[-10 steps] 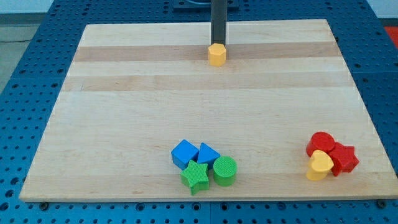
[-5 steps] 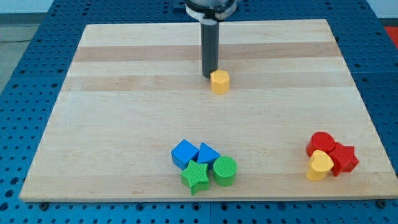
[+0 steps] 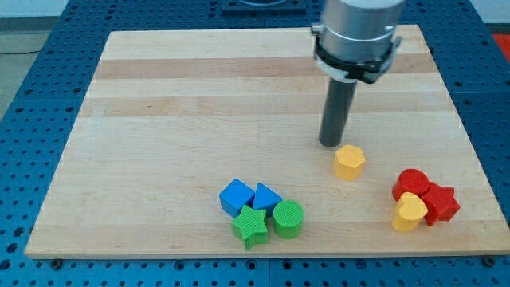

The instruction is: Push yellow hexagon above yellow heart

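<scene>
The yellow hexagon (image 3: pixel 349 162) lies on the wooden board right of centre. My tip (image 3: pixel 331 144) stands just to its upper left, touching or nearly touching it. The yellow heart (image 3: pixel 409 212) lies near the view's bottom right, pressed against a red cylinder-like block (image 3: pixel 412 183) and a red star (image 3: pixel 441 202). The hexagon is up and to the left of the heart, with a gap between them.
A cluster sits at the bottom centre: a blue cube (image 3: pixel 237 197), a blue triangle-like block (image 3: pixel 265 197), a green star (image 3: pixel 251 226) and a green cylinder (image 3: pixel 288 219). The board (image 3: pixel 159 119) rests on a blue perforated table.
My tip has pushed the yellow hexagon from the board's top centre down and to the right, close to the red and yellow cluster. The other blocks have not moved.
</scene>
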You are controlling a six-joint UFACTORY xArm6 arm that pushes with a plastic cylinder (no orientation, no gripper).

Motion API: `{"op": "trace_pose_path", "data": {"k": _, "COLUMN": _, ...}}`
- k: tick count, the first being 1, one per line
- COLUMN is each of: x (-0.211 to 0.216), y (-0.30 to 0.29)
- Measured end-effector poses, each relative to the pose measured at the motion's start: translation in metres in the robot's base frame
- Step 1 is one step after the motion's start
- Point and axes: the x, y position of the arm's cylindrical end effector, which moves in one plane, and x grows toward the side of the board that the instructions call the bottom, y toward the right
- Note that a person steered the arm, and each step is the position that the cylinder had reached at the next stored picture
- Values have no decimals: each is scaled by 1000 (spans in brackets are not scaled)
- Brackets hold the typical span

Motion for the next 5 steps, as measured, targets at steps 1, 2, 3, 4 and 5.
{"op": "trace_pose_path", "data": {"k": 1, "x": 21, "y": -6}}
{"op": "trace_pose_path", "data": {"k": 2, "x": 33, "y": 6}}
{"op": "trace_pose_path", "data": {"k": 3, "x": 42, "y": 23}}
{"op": "trace_pose_path", "data": {"k": 4, "x": 51, "y": 38}}
{"op": "trace_pose_path", "data": {"k": 5, "x": 59, "y": 54}}
